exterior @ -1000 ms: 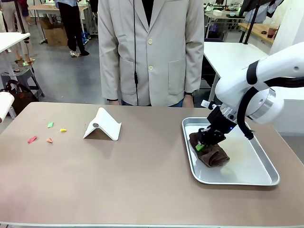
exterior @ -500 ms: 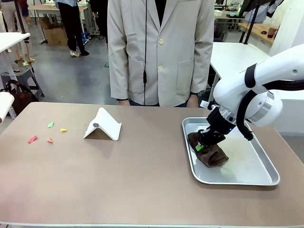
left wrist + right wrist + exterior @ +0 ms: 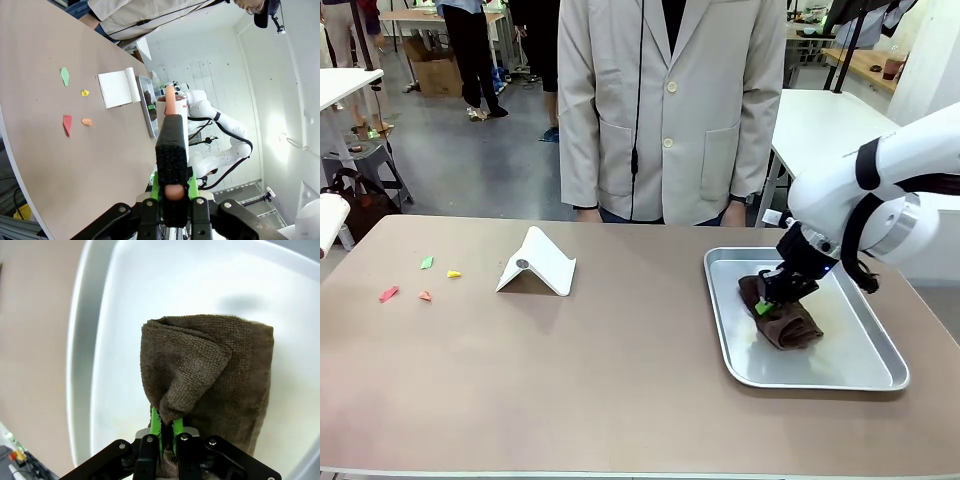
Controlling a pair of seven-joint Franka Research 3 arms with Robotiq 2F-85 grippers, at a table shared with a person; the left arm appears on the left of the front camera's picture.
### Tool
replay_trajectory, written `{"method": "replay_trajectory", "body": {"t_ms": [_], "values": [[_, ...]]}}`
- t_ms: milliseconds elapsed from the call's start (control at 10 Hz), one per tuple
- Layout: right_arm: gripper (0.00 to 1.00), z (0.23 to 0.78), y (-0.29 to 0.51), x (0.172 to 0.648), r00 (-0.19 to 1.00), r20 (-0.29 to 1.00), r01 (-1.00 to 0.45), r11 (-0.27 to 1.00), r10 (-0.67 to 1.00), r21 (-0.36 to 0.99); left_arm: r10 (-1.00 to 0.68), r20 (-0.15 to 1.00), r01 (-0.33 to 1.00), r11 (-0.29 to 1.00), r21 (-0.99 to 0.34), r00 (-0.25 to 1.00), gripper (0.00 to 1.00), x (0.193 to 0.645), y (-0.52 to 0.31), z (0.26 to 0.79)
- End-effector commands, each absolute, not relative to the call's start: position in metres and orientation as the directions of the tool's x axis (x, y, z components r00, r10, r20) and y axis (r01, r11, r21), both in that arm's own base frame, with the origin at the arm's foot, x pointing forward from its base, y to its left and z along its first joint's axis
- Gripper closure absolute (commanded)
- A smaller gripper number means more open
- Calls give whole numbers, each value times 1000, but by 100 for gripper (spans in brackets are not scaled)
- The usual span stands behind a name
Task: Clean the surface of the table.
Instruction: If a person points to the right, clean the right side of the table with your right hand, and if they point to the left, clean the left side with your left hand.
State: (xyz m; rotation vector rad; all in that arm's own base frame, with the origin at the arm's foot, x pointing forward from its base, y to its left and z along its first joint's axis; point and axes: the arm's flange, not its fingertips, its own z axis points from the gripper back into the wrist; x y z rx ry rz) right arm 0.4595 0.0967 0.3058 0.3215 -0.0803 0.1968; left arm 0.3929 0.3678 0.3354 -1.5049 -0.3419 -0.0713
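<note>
While my right hand [image 3: 765,307] pinches shut on fold of brown cloth [image 3: 795,328] inside tray [image 3: 800,384], grip looks thin: cloth could slip out on lift, or snag and drag tray across tabletop [image 3: 600,370] beneath it. My left hand [image 3: 172,187] clamped on black-bristled brush. Count: one cloth, one tray, one white stand [image 3: 537,263] left of tray, four paper scraps [image 3: 425,262] well left of tray.

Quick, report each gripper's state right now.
Left gripper: shut on a black-bristled brush.
Right gripper: shut on the brown cloth in the metal tray.
</note>
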Motion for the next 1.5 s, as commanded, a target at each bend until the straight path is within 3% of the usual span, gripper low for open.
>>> {"method": "replay_trajectory", "body": {"t_ms": [0,600,900,1100,1400], "values": [[90,307,67,453,987,82,-152,953,135,261,169,286,281,55,-958,943,100,391,369,339],[90,310,17,447,994,106,-51,938,16,343,169,286,281,55,-958,943,100,391,369,339],[90,319,9,445,991,133,-89,870,27,484,169,286,281,55,-958,943,100,391,369,339],[90,329,2,443,987,157,-121,746,21,655,169,286,281,55,-958,943,100,391,369,339],[90,343,-18,442,985,174,-157,329,-23,931,169,286,281,55,-958,943,100,391,369,339]]}}
